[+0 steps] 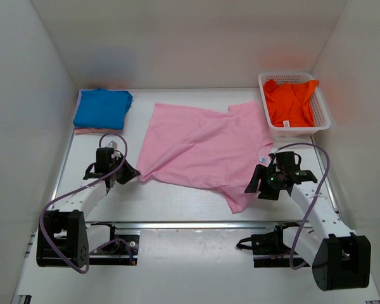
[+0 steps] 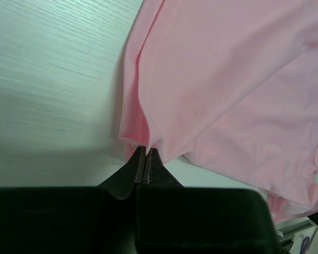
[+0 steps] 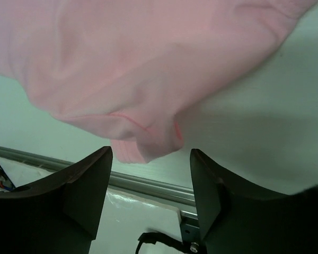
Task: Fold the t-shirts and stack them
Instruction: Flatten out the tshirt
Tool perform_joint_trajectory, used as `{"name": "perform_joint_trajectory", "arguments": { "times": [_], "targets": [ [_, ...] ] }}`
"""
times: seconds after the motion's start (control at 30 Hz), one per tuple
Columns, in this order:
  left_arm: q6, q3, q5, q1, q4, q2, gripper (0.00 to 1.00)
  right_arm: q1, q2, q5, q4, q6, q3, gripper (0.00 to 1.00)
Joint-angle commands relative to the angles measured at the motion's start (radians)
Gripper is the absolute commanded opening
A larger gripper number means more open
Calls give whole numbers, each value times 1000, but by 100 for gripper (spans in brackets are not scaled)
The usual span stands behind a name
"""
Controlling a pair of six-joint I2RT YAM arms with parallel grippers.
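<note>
The left gripper is shut tight, its tips pinching what looks like the near hem corner of the pink shirt, with cloth fanning away ahead of it and to its right. The right gripper stands wide open and holds nothing. A rumpled fold of the same shirt, a sleeve or a hem corner, lies just ahead of its tips and between them, low over the table. The shirt lies crooked and creased between the two arms, so the step in hand looks like taking both near corners to pull it flat before folding. To do it well, I'd want the right gripper to go forward and down until that fold sits deep between the fingers before they close, not just its lip. Then both arms should lift and draw apart evenly, since a one-sided tug could drag the cloth out of the left pinch, which looks shallow. Far ahead of the left gripper sits a folded blue shirt; ahead of the right, the orange shirt lies in the basket.
</note>
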Motion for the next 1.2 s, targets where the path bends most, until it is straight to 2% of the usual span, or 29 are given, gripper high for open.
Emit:
{"name": "perform_joint_trajectory", "arguments": {
  "times": [0.0, 0.37, 0.5, 0.53, 0.57, 0.6, 0.63, 0.67, 0.77, 0.9, 1.0, 1.17],
  "targets": [
    [-12, 0, 0, -3, 18, -50, 0, 12, -57, 27, -3, 67, 3, 60],
    [-23, -10, 5, 1, 22, -68, 0, 130, -138, 80, 135, 256, -149, 60],
    [-29, -14, 8, -2, 44, -75, 0, 110, -160, 53, 215, 281, -239, 56],
    [-35, -14, 8, -6, 42, -73, 0, 106, -160, 30, 247, 290, -266, 52],
    [-37, -22, 11, -9, 53, -73, 0, 110, -171, 18, 257, 293, -283, 43],
    [-37, -26, 12, -11, 57, -76, 0, 119, -177, 9, 272, 313, -296, 29],
    [-32, -29, 29, -9, 70, -79, 0, 127, -180, 4, 255, 319, -285, 0],
    [-23, -34, 41, -11, 82, -91, 0, 136, -181, 1, 228, 314, -265, 0],
    [-29, 19, 14, -25, 45, -171, 0, 142, -246, -7, 119, 298, -119, 0],
    [-75, 153, -64, -5, -53, -352, 0, 97, -303, -126, 11, 209, 133, 0],
    [-55, 379, -142, -17, -128, -421, 0, 66, -298, -171, -58, 115, 420, 0],
    [-43, 639, -210, -35, -199, -450, 0, -48, -281, -258, -47, 51, 746, 0]
  ]
}}
